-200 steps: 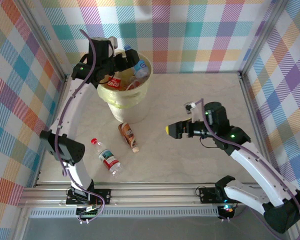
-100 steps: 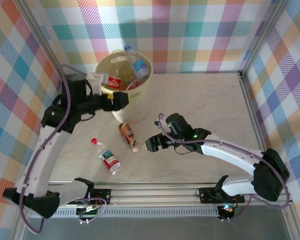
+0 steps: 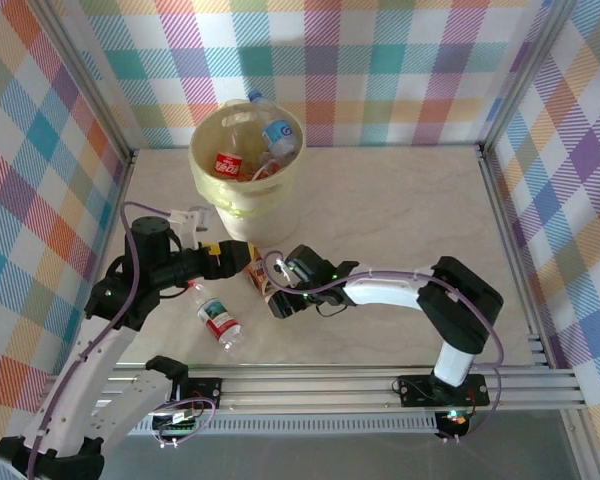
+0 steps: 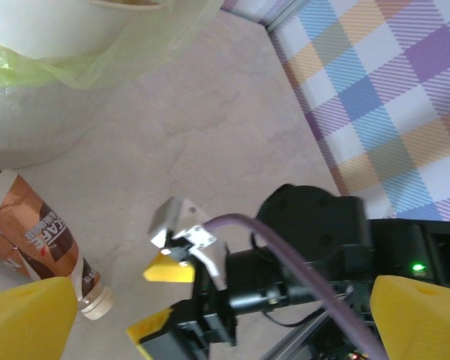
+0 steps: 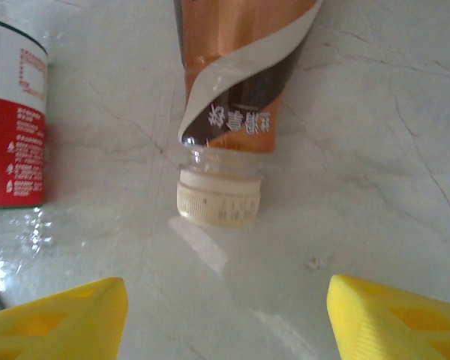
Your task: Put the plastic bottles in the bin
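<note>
Left gripper (image 3: 238, 257): half a second ago it was beside the bin's wall; it is now lower but still well above the table, nearer its own base. Jaws wide apart, holding nothing. Right gripper (image 5: 225, 321): swept leftward across the table (image 3: 400, 220) in the same span and now faces the left gripper at close range. Jaws spread, empty. Brown bottle (image 5: 240, 82): unmoved, lying flat between the two grippers. Glossy copper-and-brown sleeve with a white swirl, clear ribbed neck. Its cream ridged cap (image 5: 217, 197) is just ahead of the right gripper's yellow wedge-shaped fingertips (image 5: 394, 319), apart from them. The bottle lies well below the left fingertips (image 4: 30, 319), apart from them. Red-cap bottle (image 3: 215, 315): unmoved, clear, red-and-white label, flat on the table left of the right gripper, beside the brown one. Bin (image 3: 250, 205): unmoved, round, translucent pale plastic with a wrinkled yellow-green liner (image 4: 97, 67), just beyond the left gripper. Several bottles (image 3: 230, 163) inside, one blue-labelled (image 3: 278, 133) poking above the rim. Table: smooth, marbled beige.
</note>
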You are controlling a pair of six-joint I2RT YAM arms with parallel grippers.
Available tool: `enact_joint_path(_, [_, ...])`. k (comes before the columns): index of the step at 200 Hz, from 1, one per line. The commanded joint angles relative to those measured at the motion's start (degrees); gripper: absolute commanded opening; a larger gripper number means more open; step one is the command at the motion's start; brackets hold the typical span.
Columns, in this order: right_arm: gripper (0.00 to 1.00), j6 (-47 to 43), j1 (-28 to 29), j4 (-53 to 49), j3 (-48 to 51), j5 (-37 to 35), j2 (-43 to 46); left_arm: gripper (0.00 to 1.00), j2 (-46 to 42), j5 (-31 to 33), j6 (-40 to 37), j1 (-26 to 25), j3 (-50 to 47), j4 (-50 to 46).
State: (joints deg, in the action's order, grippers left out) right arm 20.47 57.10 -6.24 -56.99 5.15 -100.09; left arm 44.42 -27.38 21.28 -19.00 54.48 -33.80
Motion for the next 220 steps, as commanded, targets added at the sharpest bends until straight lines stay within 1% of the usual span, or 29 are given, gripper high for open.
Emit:
enact_joint_path(1, [0.69,-0.12,1.47,1.77,-3.59,-3.48,-2.33,1.00,-2.37,0.93,0.58,-0.42,-0.51,2.80])
enact_joint_path(77, [0.59,2.97,3.46,-1.69,-11.32,-13.30,-11.28,1.00,-4.88,1.95,-0.23,-0.42,-1.12,2.05])
enact_joint_path(129, [0.54,2.86,4.29,-3.79,-13.80,-16.06,-13.84,1.00,-5.45,2.39,-0.13,-0.42,-1.77,1.98])
enact_joint_path(163, [0.50,2.28,4.60,-4.08,-14.68,-15.57,-14.60,1.00,-5.66,2.46,1.46,-0.42,-1.68,1.96])
enact_joint_path(197, [0.37,0.46,4.86,-3.06,-13.50,-14.53,-13.33,1.00,-5.06,2.83,2.03,-0.42,-1.80,2.63])
enact_joint_path(220, [0.36,0.31,4.93,-0.28,-9.83,-11.90,-10.21,1.00,-4.88,3.82,2.80,-0.42,-1.87,1.89])
